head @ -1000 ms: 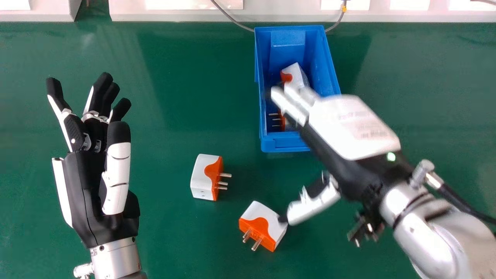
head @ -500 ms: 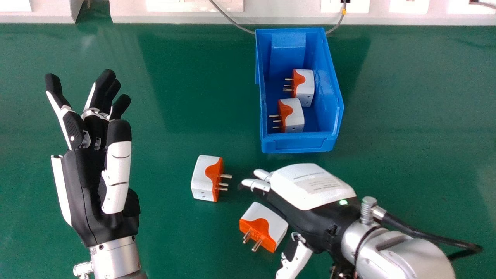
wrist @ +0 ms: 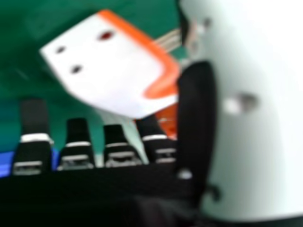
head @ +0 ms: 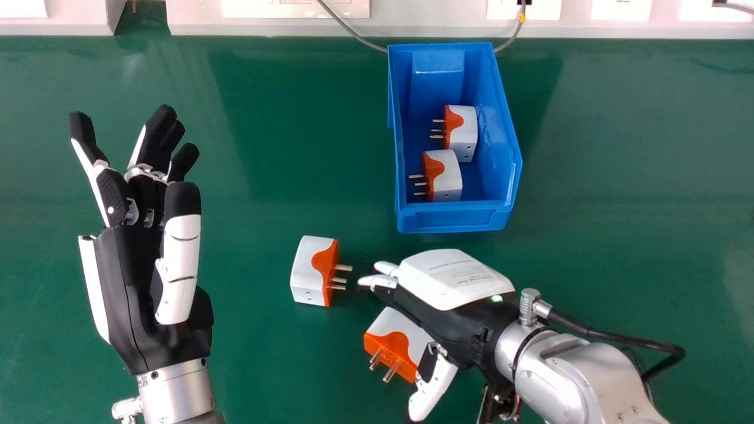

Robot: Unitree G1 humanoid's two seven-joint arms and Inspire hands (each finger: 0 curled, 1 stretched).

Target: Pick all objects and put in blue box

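In the head view my right hand (head: pixel 453 288) is open, palm down, over the right part of the nearer white and orange plug adapter (head: pixel 393 341), its thumb beside the adapter's right side. In the right hand view that adapter (wrist: pixel 113 66) lies between the fingers and thumb of my right hand (wrist: pixel 196 113), not gripped. A second adapter (head: pixel 309 271) lies on the table just left of my right fingertips, prongs toward them. The blue box (head: pixel 453 221) holds two adapters, one at the front (head: pixel 446 176) and one behind (head: pixel 463 132). My left hand (head: pixel 129 282) stays open, palm facing right, at the left.
A grey cable (head: pixel 353 32) runs behind the blue box along the pale ledge (head: pixel 265 26) at the green table's far edge. A black cable (head: pixel 618 338) loops from my right wrist.
My right hand has come back from over the blue box toward the nearer adapter, then shifted slightly left over it. The rear adapter in the box has settled with its prongs to the left.
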